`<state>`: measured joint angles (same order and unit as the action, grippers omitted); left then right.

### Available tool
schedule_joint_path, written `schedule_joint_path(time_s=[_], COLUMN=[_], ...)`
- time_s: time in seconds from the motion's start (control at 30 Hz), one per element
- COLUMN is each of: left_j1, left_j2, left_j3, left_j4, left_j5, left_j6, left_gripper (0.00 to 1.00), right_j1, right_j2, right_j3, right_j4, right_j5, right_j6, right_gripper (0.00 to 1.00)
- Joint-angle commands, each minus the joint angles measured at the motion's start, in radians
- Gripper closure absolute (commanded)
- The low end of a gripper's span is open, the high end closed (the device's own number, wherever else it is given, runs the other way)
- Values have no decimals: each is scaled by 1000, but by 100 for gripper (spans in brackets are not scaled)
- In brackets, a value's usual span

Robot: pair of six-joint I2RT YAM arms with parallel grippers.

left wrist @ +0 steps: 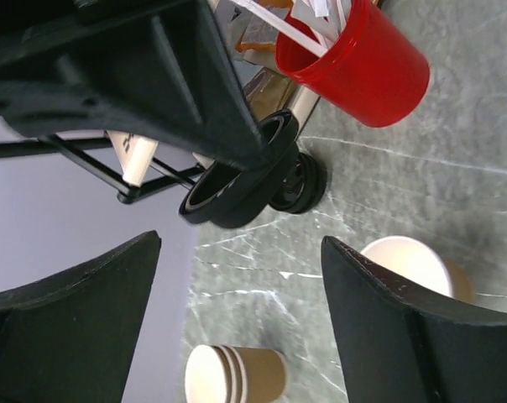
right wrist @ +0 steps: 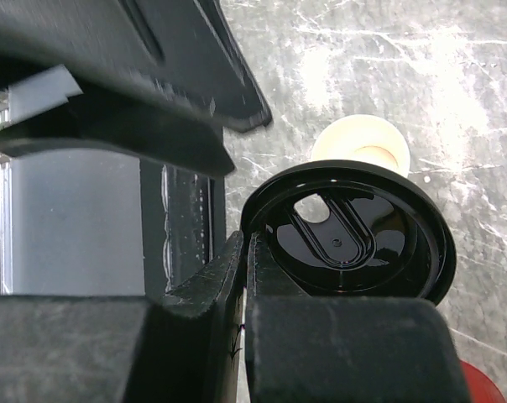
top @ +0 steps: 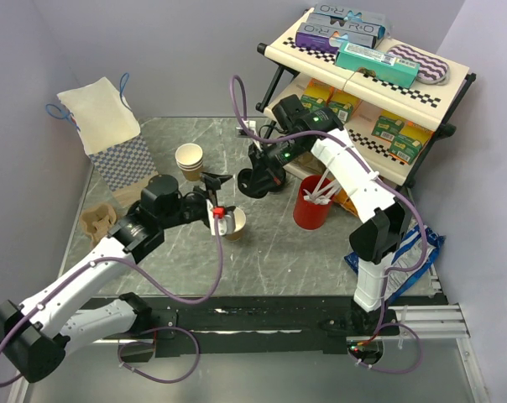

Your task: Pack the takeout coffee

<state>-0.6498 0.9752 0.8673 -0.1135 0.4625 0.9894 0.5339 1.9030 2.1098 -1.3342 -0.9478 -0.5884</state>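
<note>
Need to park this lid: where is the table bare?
In front of the red cup, up to the near rail. Also behind the cup stack, between bag and shelf. Crowded mid-table around open cup and lid.

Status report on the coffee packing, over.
Left pincer open, empty. Right pincer shut on round black plastic lid. Lidless brown paper cup near left pincer.

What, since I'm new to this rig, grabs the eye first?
The right gripper pinches a black lid by its rim at mid-table. Nearer the bases, the left gripper stands open beside a lidless cup, with a red cup of stirrers to their right.
</note>
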Motion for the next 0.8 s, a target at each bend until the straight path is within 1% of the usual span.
schedule_joint_path(time_s=[0.0, 0.1, 0.13, 0.3, 0.43, 0.53, 0.6, 0.73, 0.77], left_j1=[-37, -50, -59, -85, -91, -93, -94, -96, -96], left_j2=[26, 42, 46, 72, 85, 106, 117, 126, 132], left_j3=[-5, -13, -17, -37, -62, -57, -51, -59, -57], left_j4=[89, 106, 138, 161, 199, 198, 198, 238, 238], left_j5=[-47, -54, -56, -77, -85, -94, -94, -102, -102], left_j6=[113, 132, 147, 198, 267, 314, 347, 364, 367], left_gripper=[17, 17, 17, 18, 19, 24, 28, 34, 38], right_j1=[8, 11, 11, 15, 15, 15, 15, 17, 18], right_j2=[-5, -4, -2, 13, 19, 28, 31, 31, 31], right_j3=[46, 45, 49, 62, 70, 76, 79, 76, 76], right_j4=[-89, -91, -92, -102, -109, -121, -123, -120, -122], right_j5=[-51, -51, -51, -55, -52, -57, -57, -57, -59], right_j6=[-27, -25, -27, -28, -36, -40, -39, -40, -39], right_gripper=[96, 96, 96, 95, 95, 95, 95, 95, 95])
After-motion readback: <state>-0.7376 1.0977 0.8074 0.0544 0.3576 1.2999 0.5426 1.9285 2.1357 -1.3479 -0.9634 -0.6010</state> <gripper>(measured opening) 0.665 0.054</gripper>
